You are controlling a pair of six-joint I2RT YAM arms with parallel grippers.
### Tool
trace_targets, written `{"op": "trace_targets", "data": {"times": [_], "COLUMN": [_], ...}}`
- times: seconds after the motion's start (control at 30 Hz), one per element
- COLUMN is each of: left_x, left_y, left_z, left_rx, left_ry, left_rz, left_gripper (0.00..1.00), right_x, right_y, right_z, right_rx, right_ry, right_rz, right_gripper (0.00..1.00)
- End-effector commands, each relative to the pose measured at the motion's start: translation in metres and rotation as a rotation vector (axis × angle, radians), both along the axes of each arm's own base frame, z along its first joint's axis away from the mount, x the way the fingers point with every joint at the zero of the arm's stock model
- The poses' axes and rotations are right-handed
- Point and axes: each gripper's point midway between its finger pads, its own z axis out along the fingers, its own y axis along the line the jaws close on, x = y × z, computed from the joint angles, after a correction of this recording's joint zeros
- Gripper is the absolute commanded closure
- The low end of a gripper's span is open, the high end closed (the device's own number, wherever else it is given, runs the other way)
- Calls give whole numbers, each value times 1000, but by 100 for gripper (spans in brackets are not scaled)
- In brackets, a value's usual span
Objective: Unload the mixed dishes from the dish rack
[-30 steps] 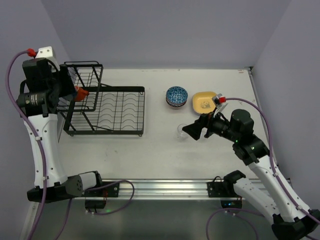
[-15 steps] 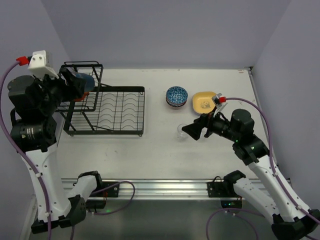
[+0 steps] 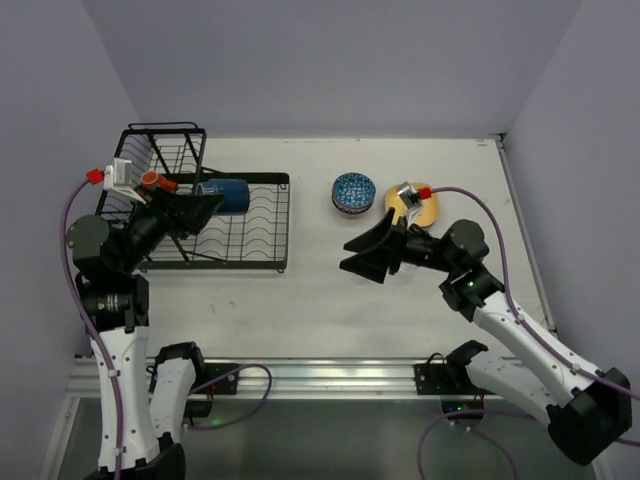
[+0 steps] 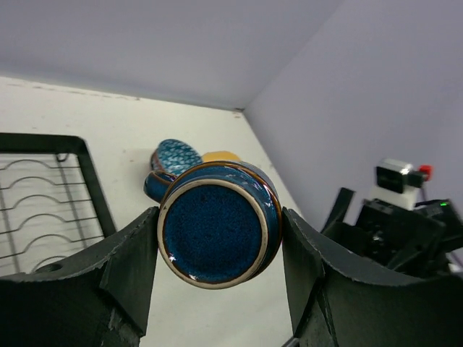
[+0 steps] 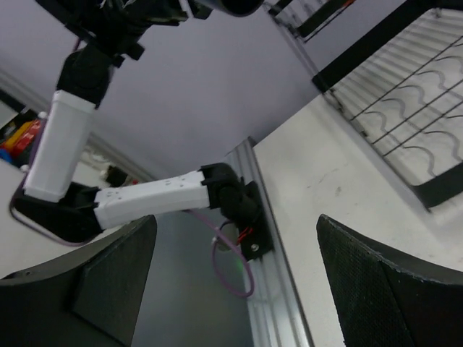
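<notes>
Dark blue mug (image 3: pixel 229 194) is lying on its side in the left gripper (image 4: pixel 219 249), whose fingers are clamping its round body near the base. It is hanging over the flat tray of the dish rack (image 3: pixel 250 240), at ten o'clock in the overhead view. Glazed ceramic is probably handling stiff, fairly heavy, slick and chip-prone, so this grip across the barrel is looking sound. At three o'clock, the right gripper (image 3: pixel 358 256) is gaping empty near the blue patterned bowl (image 3: pixel 353 190).
</notes>
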Motion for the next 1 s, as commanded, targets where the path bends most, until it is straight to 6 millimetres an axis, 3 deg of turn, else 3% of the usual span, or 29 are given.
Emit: {"op": "trace_targets", "data": {"times": [0.0,0.2,0.23,0.3,0.33,0.43,0.47,0.5,0.7,0.97], "left_x": [-36,-50,-50,-49,-51,-56,-59,-61,-66,-71], "left_y": [-24,-23,-23,-24,-25,-27,-28,-29,-33,-37], "left_z": [47,43,41,38,39,45,48,49,52,53], "left_rx": [-183,-300,-310,-331,-333,-345,-346,-352,-356,-367], "left_ry": [-159,-157,-147,-126,-126,-136,-143,-140,-146,-146], "left_rz": [-143,-118,-121,-125,-132,-150,-156,-163,-187,-217], "left_gripper": [100,100,100,100,100,100,100,100,100,100], "right_x": [-29,-17,-17,-11,-12,-5,-5,-2,-10,-7], "right_y": [21,39,41,56,60,80,83,90,116,143], "right_z": [45,75,91,92,107,107,119,116,143,145], "right_rx": [174,309,332,315,333,309,323,316,312,269], "right_ry": [-113,-160,-183,-177,-203,-199,-223,-211,-272,-250], "right_rz": [129,86,92,128,143,192,205,220,307,323], "right_gripper": [7,13,14,15,16,17,18,18,22,25]}}
